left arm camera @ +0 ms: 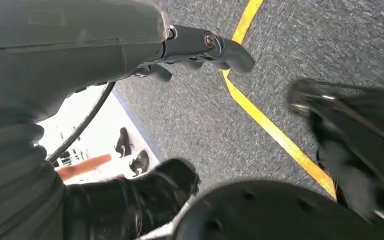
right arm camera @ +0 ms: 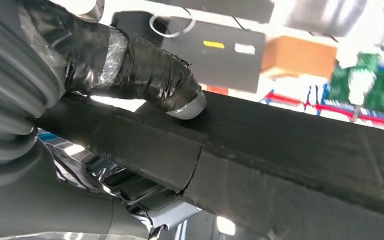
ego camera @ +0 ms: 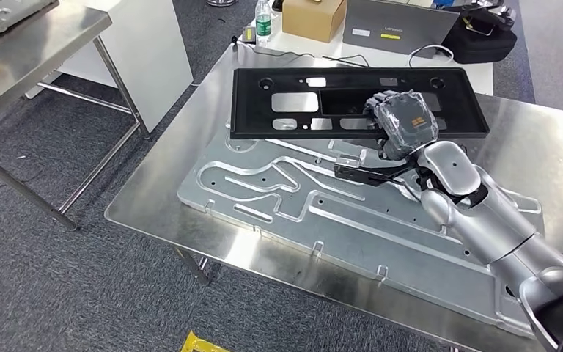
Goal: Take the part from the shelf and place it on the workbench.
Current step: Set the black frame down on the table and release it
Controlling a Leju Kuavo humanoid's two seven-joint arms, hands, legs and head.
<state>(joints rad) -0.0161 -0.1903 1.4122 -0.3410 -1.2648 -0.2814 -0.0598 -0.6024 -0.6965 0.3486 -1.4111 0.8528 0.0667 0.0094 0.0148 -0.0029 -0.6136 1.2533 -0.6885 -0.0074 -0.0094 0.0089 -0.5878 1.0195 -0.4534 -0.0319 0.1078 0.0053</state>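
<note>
The right hand (ego camera: 403, 121) grips the black part (ego camera: 352, 103) at its 5 o'clock edge, held above the table (ego camera: 154, 198). Placement isn't done yet; lowering and release remain.

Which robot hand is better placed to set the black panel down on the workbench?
The right. The right robot hand already grips the black panel at its near edge, over the workbench. The left robot hand hangs over grey carpet, apart from the panel.
</note>
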